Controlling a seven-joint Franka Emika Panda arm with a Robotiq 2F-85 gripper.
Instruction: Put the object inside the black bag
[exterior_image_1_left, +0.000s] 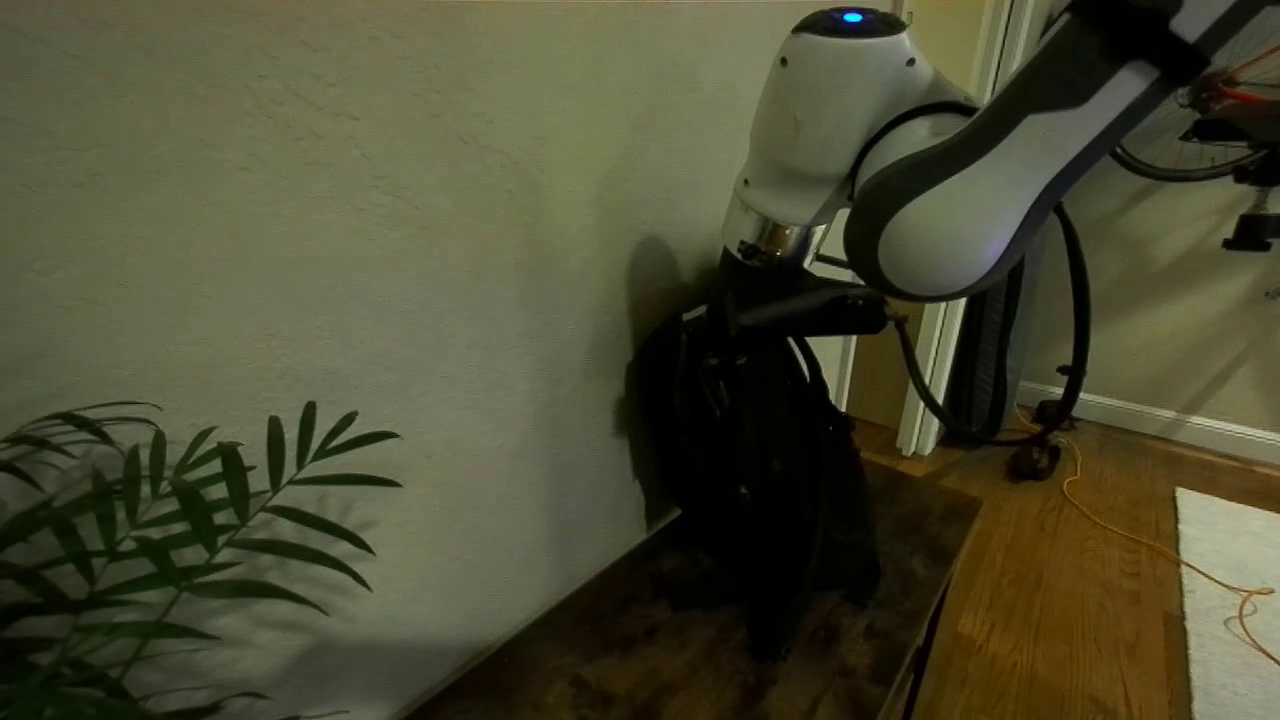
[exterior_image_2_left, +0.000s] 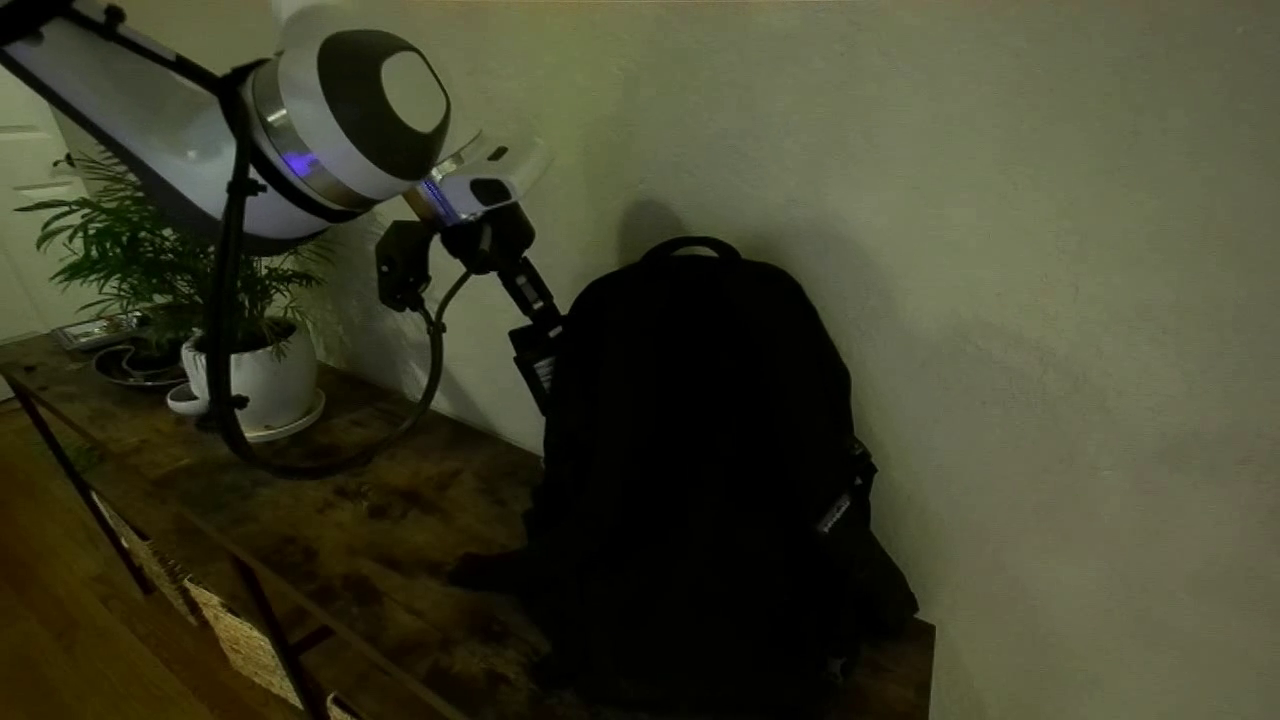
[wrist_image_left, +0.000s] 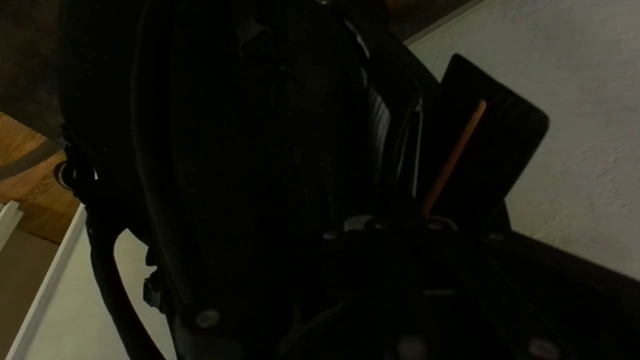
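The gripper (exterior_image_2_left: 540, 308) is right there at the upper part of the black bag (exterior_image_2_left: 700, 450), on the side facing the potted plant (exterior_image_2_left: 268, 388)! Its fingers are shut, perhaps on something thin, but in this gloom I can't tell whether the orange-striped dark object (wrist_image_left: 500, 137), tilted in the wrist view between the bag's bulk and the wall (wrist_image_left: 590, 150), sits inside or just outside. And the bag? Upright by the wall-side corner of the wooden tabletop (exterior_image_2_left: 390, 520), the potted plant along that same wall edge, toward the opposite end.
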